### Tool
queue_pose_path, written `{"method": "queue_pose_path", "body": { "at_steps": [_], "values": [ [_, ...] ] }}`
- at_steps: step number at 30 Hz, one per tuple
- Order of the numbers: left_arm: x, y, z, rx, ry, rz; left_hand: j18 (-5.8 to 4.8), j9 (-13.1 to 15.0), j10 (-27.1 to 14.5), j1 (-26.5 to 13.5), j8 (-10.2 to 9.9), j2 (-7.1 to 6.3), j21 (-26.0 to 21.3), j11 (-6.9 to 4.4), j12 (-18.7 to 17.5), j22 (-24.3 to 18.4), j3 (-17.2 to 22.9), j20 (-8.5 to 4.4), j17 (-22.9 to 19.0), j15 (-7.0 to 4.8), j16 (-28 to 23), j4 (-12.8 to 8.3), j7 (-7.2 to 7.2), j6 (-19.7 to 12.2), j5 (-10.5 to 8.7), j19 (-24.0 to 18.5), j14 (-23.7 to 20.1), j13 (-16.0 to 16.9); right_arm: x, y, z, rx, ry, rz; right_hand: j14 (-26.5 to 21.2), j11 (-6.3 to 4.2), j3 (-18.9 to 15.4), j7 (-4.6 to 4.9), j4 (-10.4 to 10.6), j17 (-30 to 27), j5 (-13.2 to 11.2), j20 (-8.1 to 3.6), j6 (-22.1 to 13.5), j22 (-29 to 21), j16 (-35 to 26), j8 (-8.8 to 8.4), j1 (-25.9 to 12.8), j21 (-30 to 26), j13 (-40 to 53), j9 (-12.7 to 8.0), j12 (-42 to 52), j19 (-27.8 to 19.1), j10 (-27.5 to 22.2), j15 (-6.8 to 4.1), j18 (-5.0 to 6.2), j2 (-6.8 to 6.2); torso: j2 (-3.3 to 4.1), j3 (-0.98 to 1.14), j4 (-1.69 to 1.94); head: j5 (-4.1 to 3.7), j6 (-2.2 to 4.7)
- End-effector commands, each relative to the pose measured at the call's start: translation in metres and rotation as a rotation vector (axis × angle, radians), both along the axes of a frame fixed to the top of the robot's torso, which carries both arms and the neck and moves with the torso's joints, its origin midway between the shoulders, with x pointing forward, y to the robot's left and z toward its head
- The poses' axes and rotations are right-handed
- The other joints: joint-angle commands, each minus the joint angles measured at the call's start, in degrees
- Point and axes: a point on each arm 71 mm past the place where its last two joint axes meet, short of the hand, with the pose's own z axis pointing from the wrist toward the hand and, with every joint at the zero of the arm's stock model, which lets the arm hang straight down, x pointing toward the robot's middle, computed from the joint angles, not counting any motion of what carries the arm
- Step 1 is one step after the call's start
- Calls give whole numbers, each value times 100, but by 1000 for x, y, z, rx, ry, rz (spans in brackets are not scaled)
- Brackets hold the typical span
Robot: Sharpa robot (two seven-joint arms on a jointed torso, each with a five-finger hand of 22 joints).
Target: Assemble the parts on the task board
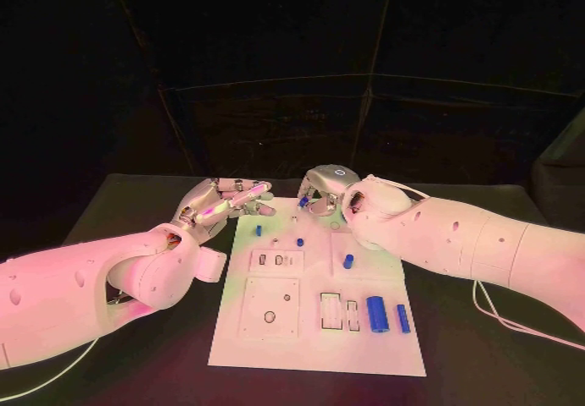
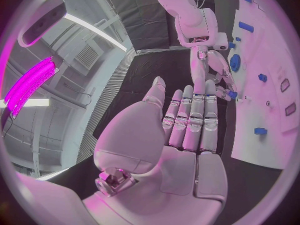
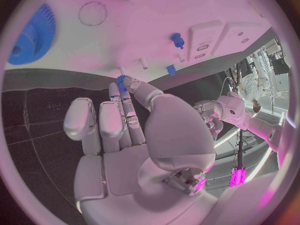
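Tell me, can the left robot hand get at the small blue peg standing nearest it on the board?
Probably yes. The left robot hand holds nothing, fingers apart, and hovers beside the board's far end; nothing lies between it and the blue peg.

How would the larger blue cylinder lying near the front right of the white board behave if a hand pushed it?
The larger blue cylinder lies on its side on the flat task board, so it would probably roll sideways. It looks solid and smooth, so likely stiff and somewhat slippery between metal fingers.
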Motion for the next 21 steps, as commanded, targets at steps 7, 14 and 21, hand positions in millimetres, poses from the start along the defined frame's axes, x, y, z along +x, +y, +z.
{"method": "queue_pose_path", "body": {
  "at_steps": [7,14,21],
  "values": [
    [0,-2,2,-13,-7,-14,65,-1,-8,-21,-18,18,-22,34,-21,-7,6,2,-6,-11,-18,-33,40,2,9,-47,-35,0,0,8,1,-8,11,18,78,21,33,41,17,-13,-33,-22,-6,0,24,-19,-10,21,-7,-8,-27,20,-22,20,-65,-52,-3,0,2,-2,2],
    [0,-3,2,-14,-6,-16,65,-1,-8,-21,-18,18,-22,34,-21,-7,6,2,-6,-11,-18,-33,40,2,9,-47,-35,0,2,13,-1,-21,22,15,77,27,41,45,31,-16,-34,-17,-19,-3,28,-28,-20,21,-11,-12,-43,15,-43,26,-65,-61,1,-1,-1,0,-11],
    [0,-3,2,-14,-7,-18,65,-1,-8,-21,-18,18,-22,34,-21,-7,6,2,-6,-11,-18,-33,40,2,9,-47,-35,0,5,15,-2,-37,33,6,73,37,53,52,44,-27,-37,-10,-38,-8,28,-37,-28,21,-16,-17,-65,8,-77,34,-64,-77,0,-2,-5,-1,-37]
  ]
}}
